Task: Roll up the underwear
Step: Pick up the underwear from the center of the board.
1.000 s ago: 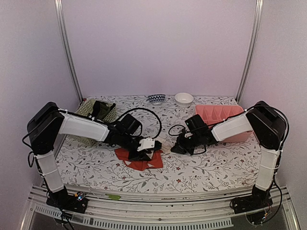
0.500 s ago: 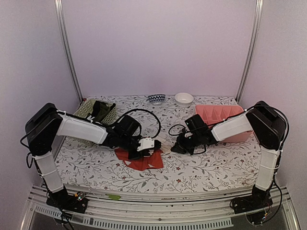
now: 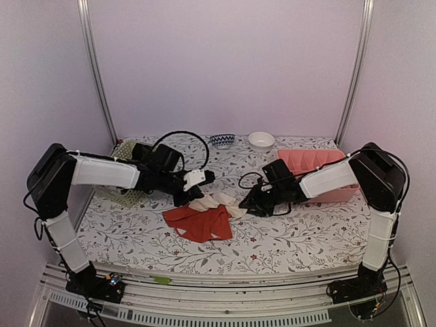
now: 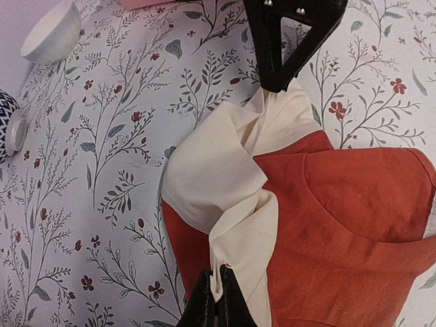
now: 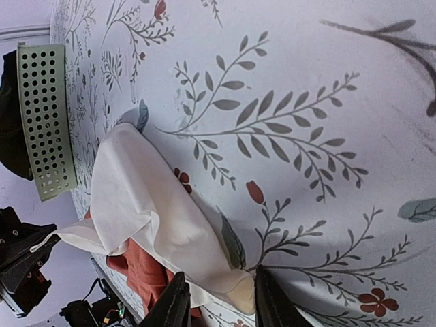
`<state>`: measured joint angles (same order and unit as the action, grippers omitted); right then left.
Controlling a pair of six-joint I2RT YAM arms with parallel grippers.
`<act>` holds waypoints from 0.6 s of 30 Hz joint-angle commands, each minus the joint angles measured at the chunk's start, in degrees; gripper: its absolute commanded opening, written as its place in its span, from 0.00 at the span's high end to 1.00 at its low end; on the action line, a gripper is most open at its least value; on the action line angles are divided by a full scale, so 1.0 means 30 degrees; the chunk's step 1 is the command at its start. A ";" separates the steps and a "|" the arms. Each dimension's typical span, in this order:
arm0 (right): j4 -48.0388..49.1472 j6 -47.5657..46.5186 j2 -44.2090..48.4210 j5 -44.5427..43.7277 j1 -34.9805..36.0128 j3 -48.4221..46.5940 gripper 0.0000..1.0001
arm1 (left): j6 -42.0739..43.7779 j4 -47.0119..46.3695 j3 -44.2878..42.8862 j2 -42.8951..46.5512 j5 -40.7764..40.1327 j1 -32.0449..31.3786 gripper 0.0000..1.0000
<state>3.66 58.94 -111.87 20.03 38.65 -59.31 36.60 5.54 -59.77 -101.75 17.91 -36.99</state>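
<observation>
The red-orange underwear [image 3: 201,223] lies on the flowered table [image 3: 306,231] between the arms, its cream-white part [image 3: 219,201] pulled out toward the back. My left gripper [image 4: 218,296] is shut on a fold of that cream part and holds it lifted; from above, the left gripper [image 3: 202,193] hangs over the garment's back left. The right gripper [image 5: 221,303] is open low at the table, and the cream end [image 5: 235,289] lies between its fingers [image 5: 174,300]. In the left wrist view the right gripper [image 4: 283,75] touches the far tip of the cloth. Black underwear cannot be made out.
A pale green perforated basket [image 5: 44,116] stands at the back left, partly behind my left arm. The pink divided tray [image 3: 313,161] is at the back right, behind my right arm. A white bowl [image 3: 261,140] and a blue patterned bowl [image 3: 222,140] sit near the back wall.
My left gripper closed on the cream part and drew it up and back to the left, stretching it out. The right gripper's jaws went from shut to open.
</observation>
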 commanded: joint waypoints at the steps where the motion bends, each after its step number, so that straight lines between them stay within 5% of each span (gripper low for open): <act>1: -0.0927 -0.0260 -0.1423 -0.0266 -0.0252 -0.0404 0.68 | -0.0459 0.0422 -0.0733 -0.0457 0.0798 0.0559 1.00; 6: -0.0973 -0.0447 -0.1656 0.0028 -0.0258 -0.0556 1.00 | -0.0948 0.0820 -0.1344 -0.0499 0.1169 0.1104 1.00; 18: -0.5419 -0.4528 0.4659 -0.4154 -0.2513 -0.2100 1.00 | -0.2494 0.3911 -0.4995 0.0993 0.3420 0.4882 1.00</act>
<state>-5.76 52.82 -106.08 14.22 34.52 -60.84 31.31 13.69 -70.39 -102.02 24.21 -27.14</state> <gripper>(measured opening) 0.012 0.007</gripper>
